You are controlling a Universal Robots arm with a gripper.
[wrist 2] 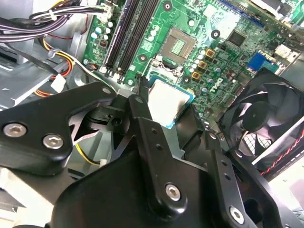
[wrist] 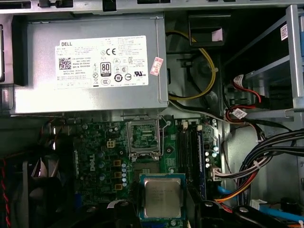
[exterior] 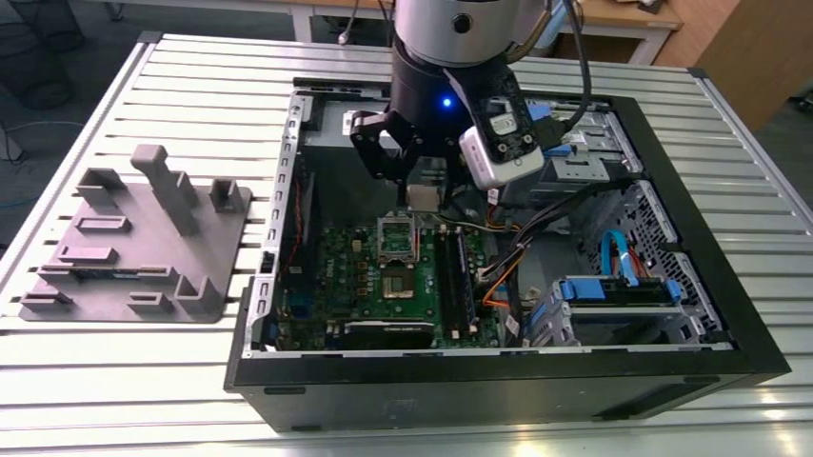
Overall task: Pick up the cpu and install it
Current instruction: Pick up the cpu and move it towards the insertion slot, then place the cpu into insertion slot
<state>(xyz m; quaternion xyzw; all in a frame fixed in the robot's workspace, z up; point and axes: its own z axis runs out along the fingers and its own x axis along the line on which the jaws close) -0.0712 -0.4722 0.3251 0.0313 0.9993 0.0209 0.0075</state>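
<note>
The open silver-framed socket (exterior: 396, 238) lies uncovered near the black gripper (exterior: 424, 198); grey metal power-supply box (exterior: 330, 124) at twelve o'clock, black cables (exterior: 546, 224) at three.

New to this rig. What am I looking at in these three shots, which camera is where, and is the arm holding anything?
This is one robot arm with a gripper, working over an open computer case that lies on a slatted metal table.

The exterior view comes from a camera off the arm and takes in the whole scene. The two wrist views come from cameras riding on the arm and look into the case.

On the table, at the exterior view's left, sits a grey plastic tray with upright posts. Inside the case are the green motherboard, the silver power supply, a black fan and bundles of cable.

The gripper is shut on the cpu, a small silvery square chip, and holds it above the motherboard. The socket is empty, so the chip is not yet installed.
</note>
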